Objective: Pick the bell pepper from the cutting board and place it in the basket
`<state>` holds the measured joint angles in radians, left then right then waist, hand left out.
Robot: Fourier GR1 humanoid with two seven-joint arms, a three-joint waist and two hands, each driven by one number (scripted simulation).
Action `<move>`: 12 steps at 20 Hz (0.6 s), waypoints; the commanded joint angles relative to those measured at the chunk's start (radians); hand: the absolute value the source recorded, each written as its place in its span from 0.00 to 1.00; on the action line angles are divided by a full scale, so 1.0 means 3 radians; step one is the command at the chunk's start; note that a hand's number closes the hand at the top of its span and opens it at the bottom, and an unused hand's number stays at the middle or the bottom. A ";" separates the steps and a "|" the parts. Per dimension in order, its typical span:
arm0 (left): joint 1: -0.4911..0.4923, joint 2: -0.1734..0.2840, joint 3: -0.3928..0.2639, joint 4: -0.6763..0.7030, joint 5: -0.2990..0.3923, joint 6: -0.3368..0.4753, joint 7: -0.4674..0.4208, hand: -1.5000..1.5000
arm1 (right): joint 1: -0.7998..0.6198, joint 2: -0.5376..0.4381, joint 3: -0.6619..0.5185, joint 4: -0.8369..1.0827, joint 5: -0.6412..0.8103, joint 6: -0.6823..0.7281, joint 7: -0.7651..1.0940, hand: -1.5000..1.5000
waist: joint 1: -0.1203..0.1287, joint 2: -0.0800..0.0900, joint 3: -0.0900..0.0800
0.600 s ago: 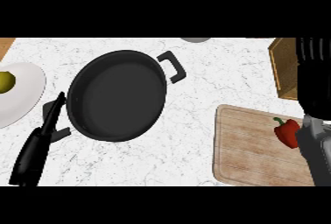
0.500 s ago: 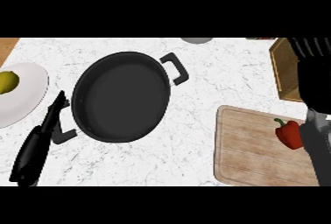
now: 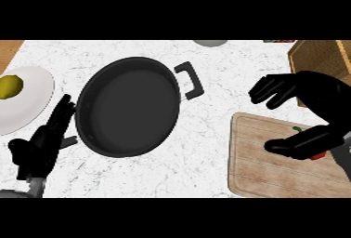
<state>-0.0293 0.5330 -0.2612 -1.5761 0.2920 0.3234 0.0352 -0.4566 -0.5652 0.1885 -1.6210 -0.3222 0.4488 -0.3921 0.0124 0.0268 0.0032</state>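
The red bell pepper (image 3: pixel 316 156) lies on the wooden cutting board (image 3: pixel 270 174) at the lower right. Only a red sliver and a bit of its green stem (image 3: pixel 296 128) show, because my right hand (image 3: pixel 321 100) hangs over it. That hand's thumb (image 3: pixel 295 144) lies across the pepper, while its fingers (image 3: pixel 269 91) spread wide beyond the board's far edge, away from the pepper; the hand is open. The wooden basket (image 3: pixel 316 56) is at the upper right corner, partly cut off. At the lower left my left hand (image 3: pixel 44 144) is at the pan's left handle.
A large black pan (image 3: pixel 130 107) with side handles fills the counter's middle. A white plate (image 3: pixel 34 100) holding a yellow-green fruit (image 3: pixel 9 86) sits at the left edge. A small grey object (image 3: pixel 211 42) peeks in at the top.
My right hand has swung in from the right edge, leftward over the board, and now covers most of the pepper. The left hand has turned, and its thumb now sticks out to the left.
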 commanded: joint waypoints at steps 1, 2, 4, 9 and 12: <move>-0.0130 0.0013 0.0195 0.0205 0.0295 -0.0166 0.0252 0.50 | 0.0459 -0.0183 0.0181 -0.0067 0.0400 0.0545 -0.0866 0.00 | -0.0100 -0.0059 0.0000; -0.0310 -0.0048 0.0214 0.0386 0.0266 -0.0158 0.0266 0.50 | 0.0606 -0.0133 0.0155 -0.0007 0.0615 0.0447 -0.1128 0.00 | -0.0118 -0.0061 -0.0003; -0.0346 0.0043 0.0286 0.0375 0.0314 -0.0284 0.0398 0.50 | 0.0922 -0.0238 0.0101 -0.0428 0.0778 0.0270 -0.1063 0.00 | -0.0123 -0.0093 -0.0008; -0.0339 0.0054 0.0367 0.0400 0.0344 -0.0396 0.0423 0.50 | 0.0661 -0.0778 -0.0173 -0.0801 0.0278 0.0515 0.0187 0.00 | -0.0090 -0.0105 -0.0018; -0.0434 0.0026 0.0356 0.0483 0.0303 -0.0368 0.0412 0.50 | 0.0359 -0.1126 -0.0264 -0.0911 0.0633 0.0486 0.0499 0.00 | -0.0096 -0.0108 -0.0025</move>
<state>-0.1346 0.5376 -0.1647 -1.4476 0.3775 0.2234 0.1426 -0.2809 -0.7980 0.1404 -1.8402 -0.1790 0.5825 -0.3803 -0.0169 -0.0021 -0.0015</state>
